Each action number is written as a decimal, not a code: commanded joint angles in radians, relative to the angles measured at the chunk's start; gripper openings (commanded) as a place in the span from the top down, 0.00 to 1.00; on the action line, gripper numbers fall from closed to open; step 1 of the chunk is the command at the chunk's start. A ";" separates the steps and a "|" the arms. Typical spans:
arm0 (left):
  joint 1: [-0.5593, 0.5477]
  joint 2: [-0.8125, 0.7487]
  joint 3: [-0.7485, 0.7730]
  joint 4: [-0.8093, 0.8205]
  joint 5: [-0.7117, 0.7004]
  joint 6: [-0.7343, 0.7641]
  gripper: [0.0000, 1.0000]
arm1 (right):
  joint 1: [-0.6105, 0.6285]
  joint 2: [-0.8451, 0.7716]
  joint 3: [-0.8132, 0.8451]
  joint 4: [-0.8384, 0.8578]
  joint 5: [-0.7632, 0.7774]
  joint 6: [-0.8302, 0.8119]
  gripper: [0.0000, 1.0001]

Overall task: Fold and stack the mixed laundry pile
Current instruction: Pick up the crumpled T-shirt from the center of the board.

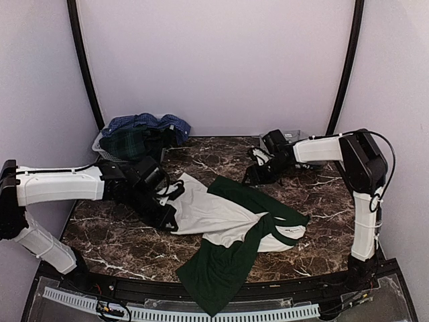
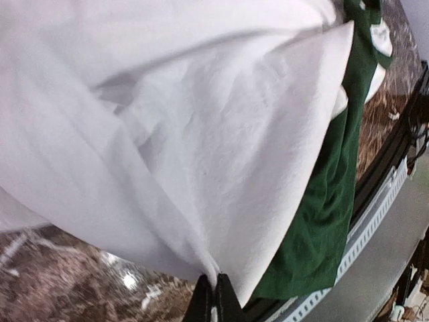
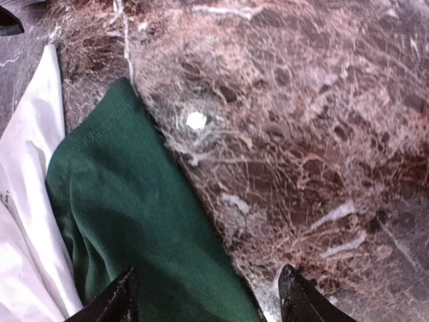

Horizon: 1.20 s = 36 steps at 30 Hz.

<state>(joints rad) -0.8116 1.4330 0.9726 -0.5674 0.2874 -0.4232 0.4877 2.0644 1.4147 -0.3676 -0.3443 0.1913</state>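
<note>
Left gripper (image 2: pixel 214 303) is nearly cut off at the frame's bottom; I see its tips pinched shut on the tee (image 1: pixel 218 213), at the white hem. The tee lies mid-table (image 1: pixel 322 201), its long axis left to right, with one green sleeve reaching the near edge. Right gripper (image 3: pixel 208 295) hangs with jaws apart over the far sleeve. Basket (image 1: pixel 99 143) with shirts (image 1: pixel 144 134) sits far left.

Marble table (image 1: pixel 322 201), grey basket (image 1: pixel 98 145) far left

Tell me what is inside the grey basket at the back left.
The basket holds a blue checked shirt and, in front of it, a dark green tartan shirt, both crumpled. Whatever lies beneath them is covered.
</note>
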 commanded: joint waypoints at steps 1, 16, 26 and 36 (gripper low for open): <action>-0.108 -0.091 -0.148 -0.103 0.070 -0.120 1.00 | 0.024 0.042 0.087 -0.022 -0.014 -0.042 0.33; 0.069 -0.199 0.034 -0.138 -0.186 -0.210 0.43 | 0.106 0.155 0.205 -0.134 0.098 -0.156 0.40; 0.212 0.230 0.389 -0.010 -0.387 0.037 0.42 | 0.123 0.126 0.154 -0.105 0.066 -0.158 0.90; 0.232 0.592 0.650 0.027 -0.474 0.171 0.42 | 0.112 -0.035 0.092 -0.071 0.217 -0.094 1.00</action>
<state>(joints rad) -0.5999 1.9549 1.5448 -0.5579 -0.1337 -0.3225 0.6022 2.1365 1.5349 -0.4599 -0.2104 0.0593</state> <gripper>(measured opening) 0.580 0.003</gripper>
